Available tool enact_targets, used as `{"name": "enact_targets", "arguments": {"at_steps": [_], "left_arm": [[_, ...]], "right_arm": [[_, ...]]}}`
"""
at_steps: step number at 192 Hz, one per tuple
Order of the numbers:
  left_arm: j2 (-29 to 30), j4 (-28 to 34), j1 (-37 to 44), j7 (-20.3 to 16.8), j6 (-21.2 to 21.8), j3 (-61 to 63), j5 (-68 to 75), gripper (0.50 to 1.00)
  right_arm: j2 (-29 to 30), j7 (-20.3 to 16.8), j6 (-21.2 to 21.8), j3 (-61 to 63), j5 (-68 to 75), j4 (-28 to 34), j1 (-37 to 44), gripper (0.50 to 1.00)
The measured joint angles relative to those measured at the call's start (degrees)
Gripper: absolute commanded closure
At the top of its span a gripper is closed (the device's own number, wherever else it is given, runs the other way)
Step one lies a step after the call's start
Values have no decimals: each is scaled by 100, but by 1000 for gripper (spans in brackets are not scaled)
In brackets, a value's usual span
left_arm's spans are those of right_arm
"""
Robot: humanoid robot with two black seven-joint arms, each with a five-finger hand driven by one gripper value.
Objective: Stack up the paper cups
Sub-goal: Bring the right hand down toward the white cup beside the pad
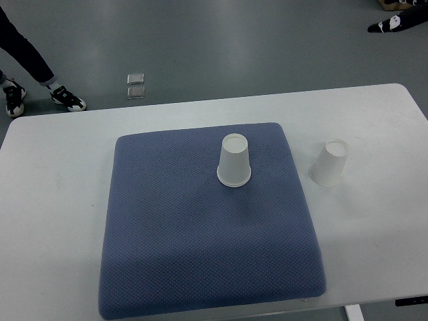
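A white paper cup [234, 161] stands upside down on the blue cushion [200, 227], near its far middle. A second white paper cup [330, 163] stands upside down on the white table [374, 127], to the right of the cushion. The two cups are apart. Only the right robot hand shows in the top view.
A person's legs and shoes [27, 73] are on the floor beyond the table's far left corner. A finger of the right robot hand shows at the top right. Two small square floor plates [136, 85] lie beyond the table's far edge.
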Motion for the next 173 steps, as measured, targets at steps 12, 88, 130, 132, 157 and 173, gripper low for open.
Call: {"name": "enact_targets", "arguments": {"at_steps": [12,88,130,132,157,173], "left_arm": [[0,0,1,0,0,0,0,500],[0,0,1,0,0,0,2,500],[0,0,0,0,0,0,2,500],[0,0,0,0,0,0,2,500],[0,0,1,0,0,0,2,500],[0,0,1,0,0,0,2,500]], "right_arm": [[-109,25,381,-4,-438,18,0,583],[-482,77,1280,-186,-2826,1329,-142,583],[-80,113,431,-276,-3892,1347,-389,583],[-64,123,405,-282,-3918,1347,-395,583],[29,226,234,-324,-4087,1388,-414,583],[54,338,205,-337,-4213,1406,-443,583]]}}
